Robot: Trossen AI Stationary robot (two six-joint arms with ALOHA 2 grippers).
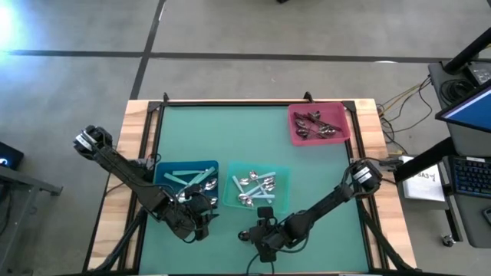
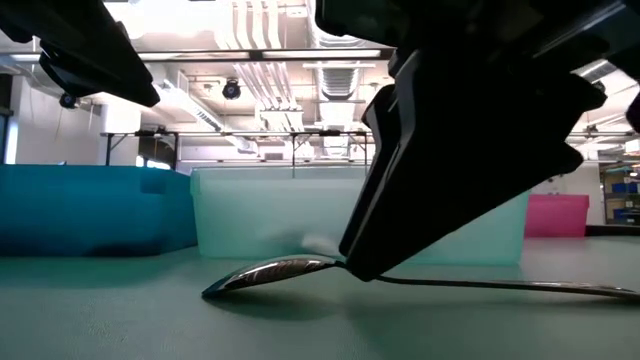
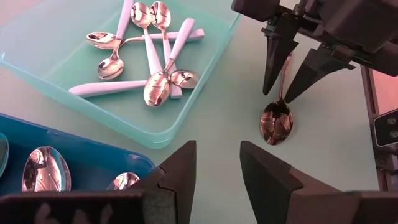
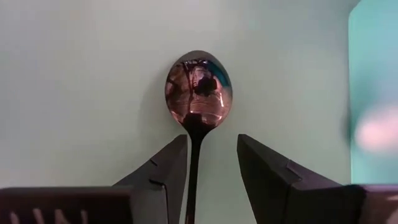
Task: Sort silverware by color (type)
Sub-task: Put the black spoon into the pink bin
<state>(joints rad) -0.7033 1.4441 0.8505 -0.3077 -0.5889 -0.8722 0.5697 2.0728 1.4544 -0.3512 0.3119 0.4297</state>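
Looking down from the high view, the step in hand appears to be picking a stray spoon off the tabletop near the front edge. The right gripper reaches low over the near middle, just in front of the teal bin, while the left gripper hangs at the near edge of the blue bin. The pink bin sits at the far right, well apart, with dark spoons in it.

At table height, the loose spoon lies flat on the surface, bowl to the left, and a dark finger comes down onto its neck.

From the left wrist view, that arm's jaws stand partly open and empty, pointed toward the spoon beyond them; the right arm's two fingers straddle its handle.

The right wrist view shows the dark, reflective spoon with its handle running between the parted jaws, which have not yet closed on it. My judgement: the next move calls for closing squarely on the thin handle, lifting cleanly, then carrying to the bin of matching spoons, likely the pink one.
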